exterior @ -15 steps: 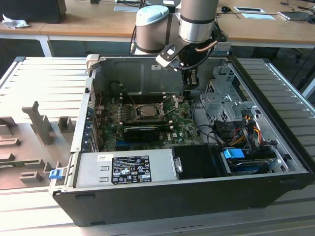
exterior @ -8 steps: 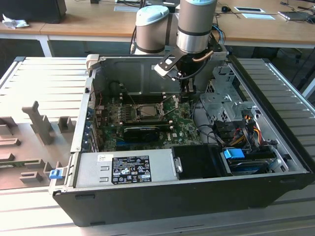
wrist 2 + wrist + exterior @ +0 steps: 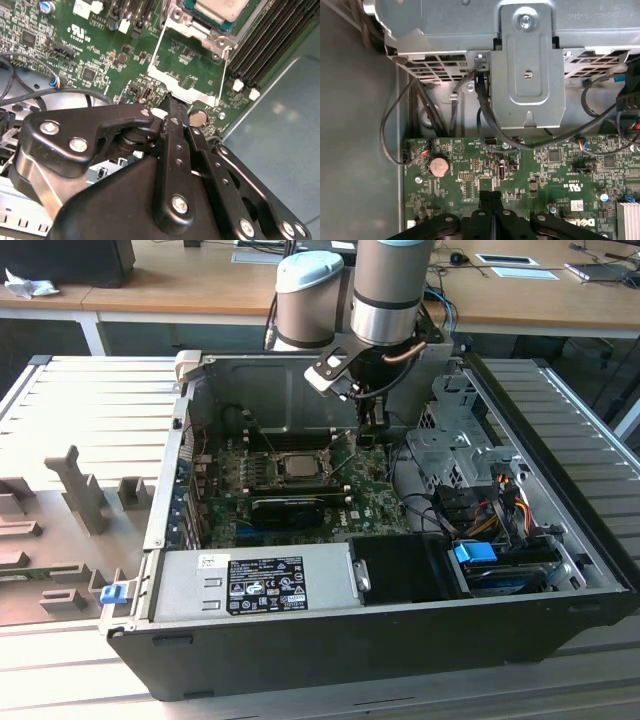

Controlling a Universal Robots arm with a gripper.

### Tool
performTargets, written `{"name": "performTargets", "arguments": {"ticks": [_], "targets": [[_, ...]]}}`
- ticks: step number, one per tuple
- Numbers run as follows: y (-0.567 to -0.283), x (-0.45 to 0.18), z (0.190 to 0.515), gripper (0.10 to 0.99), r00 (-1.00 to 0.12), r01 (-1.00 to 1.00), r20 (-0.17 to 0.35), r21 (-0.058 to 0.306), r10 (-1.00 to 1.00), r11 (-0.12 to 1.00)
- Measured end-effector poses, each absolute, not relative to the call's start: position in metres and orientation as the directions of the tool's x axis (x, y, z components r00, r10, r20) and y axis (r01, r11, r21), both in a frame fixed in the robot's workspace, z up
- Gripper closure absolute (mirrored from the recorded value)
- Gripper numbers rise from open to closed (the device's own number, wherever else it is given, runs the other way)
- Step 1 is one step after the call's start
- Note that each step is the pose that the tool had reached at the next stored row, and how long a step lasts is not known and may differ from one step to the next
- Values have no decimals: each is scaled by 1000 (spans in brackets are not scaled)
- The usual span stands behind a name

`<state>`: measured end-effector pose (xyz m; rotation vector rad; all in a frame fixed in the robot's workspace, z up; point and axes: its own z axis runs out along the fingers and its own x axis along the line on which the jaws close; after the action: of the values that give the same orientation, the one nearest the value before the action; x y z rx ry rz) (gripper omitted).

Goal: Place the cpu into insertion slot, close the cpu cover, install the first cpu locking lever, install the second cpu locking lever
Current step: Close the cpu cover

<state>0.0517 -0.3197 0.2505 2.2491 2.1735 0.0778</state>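
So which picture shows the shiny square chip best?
The exterior view: the whole cpu shows there, lying flat on the green motherboard. The second wrist view is closer, but that picture's edge cuts off part of the cpu.

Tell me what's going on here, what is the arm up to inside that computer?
The arm's gripper is down inside the open computer case, over the motherboard. Its fingers are shut with nothing between them, and the tips are right at the free edge of the cpu cover; whether they touch it is unclear. The cpu sits in the insertion slot. The cover is swung open toward the gripper, not down over the chip.
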Motion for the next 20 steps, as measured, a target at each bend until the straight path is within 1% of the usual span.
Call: {"name": "performTargets", "arguments": {"ticks": [20], "targets": [[-320,35,250,980,34,998,27,44,999,-35]]}}
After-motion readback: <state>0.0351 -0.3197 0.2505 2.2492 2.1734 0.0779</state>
